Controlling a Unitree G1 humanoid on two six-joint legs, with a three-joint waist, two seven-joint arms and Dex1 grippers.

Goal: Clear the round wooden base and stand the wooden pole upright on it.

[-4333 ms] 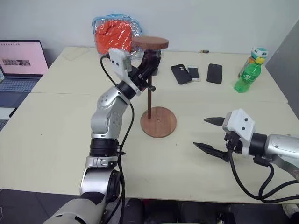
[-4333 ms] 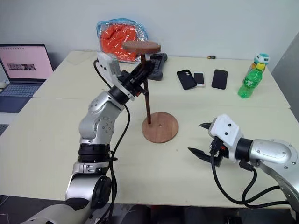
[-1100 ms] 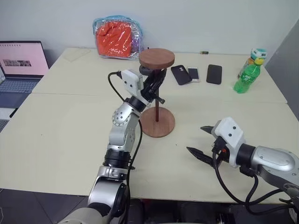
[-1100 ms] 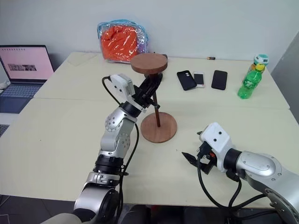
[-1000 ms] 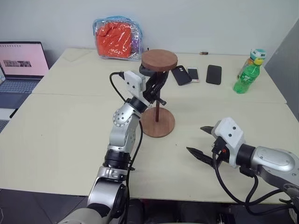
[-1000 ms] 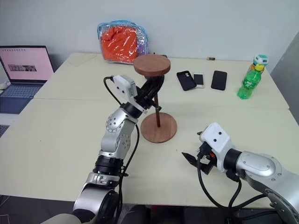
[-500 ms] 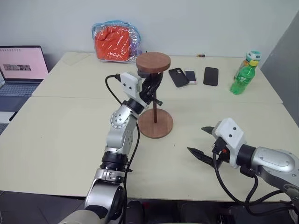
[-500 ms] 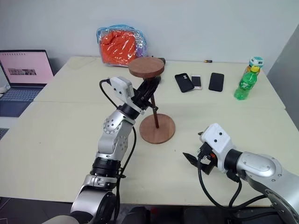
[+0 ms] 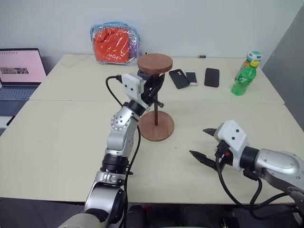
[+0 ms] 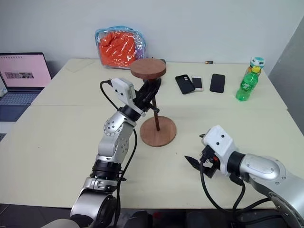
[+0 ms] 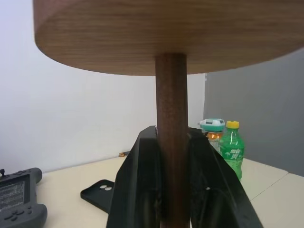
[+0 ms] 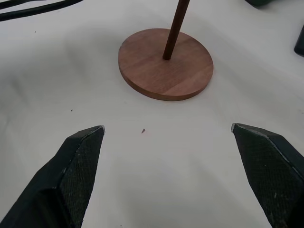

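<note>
Pole (image 9: 156, 105) stands upright on the base (image 9: 156, 126), foot at the disc's centre and cap disc on top, so the task looks nearly done.

Largest first, the bench (image 9: 61, 137) is a pale top that carries everything, with the base near its middle and nothing else lying on the disc. Off to the far side sit an orange bag (image 9: 113, 43), a laptop (image 9: 19, 69), three phones (image 9: 192, 78) and a green bottle (image 9: 243, 76), all well apart from the work and of no concern to it.

The left end effector (image 9: 153, 89) reaches up from the side and grips the pole high on the shaft, just under the cap; in the left wrist view its two fingers (image 11: 140, 190) lie against either side of the shaft. That high hold probably serves to steady the pole until it sits true.

The right end effector (image 9: 205, 142) hovers low over the bench beside the base, fingers spread wide and empty, likely waiting in reserve.
</note>
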